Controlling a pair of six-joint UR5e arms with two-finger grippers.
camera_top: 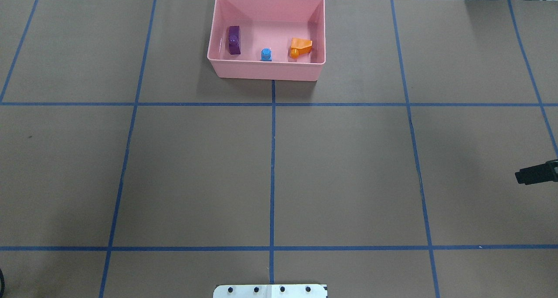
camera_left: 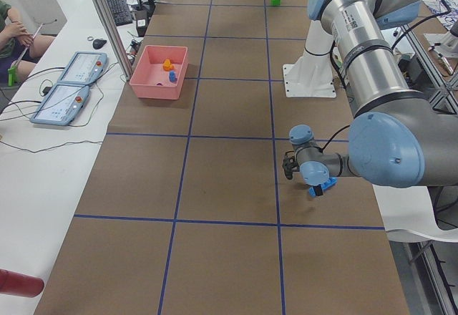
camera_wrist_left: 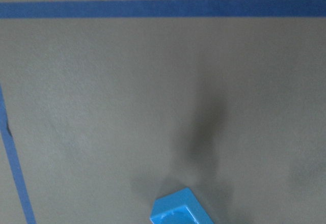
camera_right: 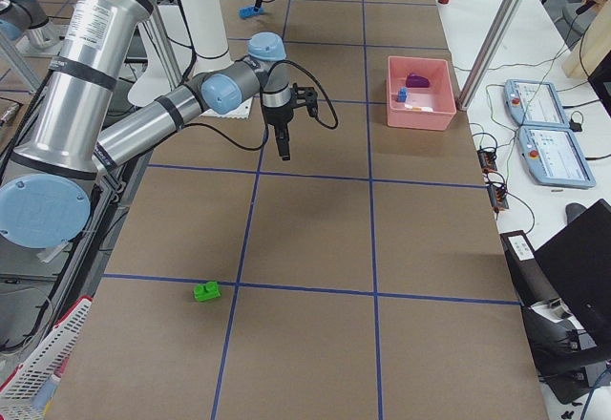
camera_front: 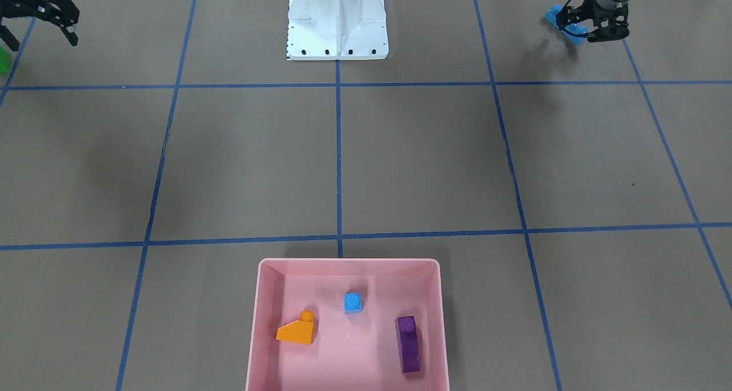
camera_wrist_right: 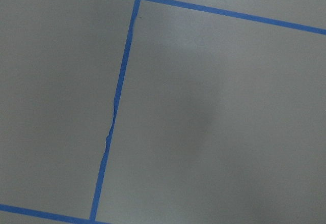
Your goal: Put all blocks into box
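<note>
Where the blocks lie: 3 of 5 sit inside the box (camera_front: 349, 262), apart from one another: orange sloped block (camera_front: 297, 329), tiny blue block (camera_front: 352, 302), purple block (camera_front: 408, 342).
Long blue block (camera_front: 555, 16): on the table, by the open left gripper (camera_front: 583, 32), far from the box.
Green block (camera_right: 206, 291): on the table, well apart from the box.
Right gripper (camera_front: 40, 39): jaws spread, holding nothing, near the green block.
Base plate (camera_front: 337, 52): white, between the 2 arms.
</note>
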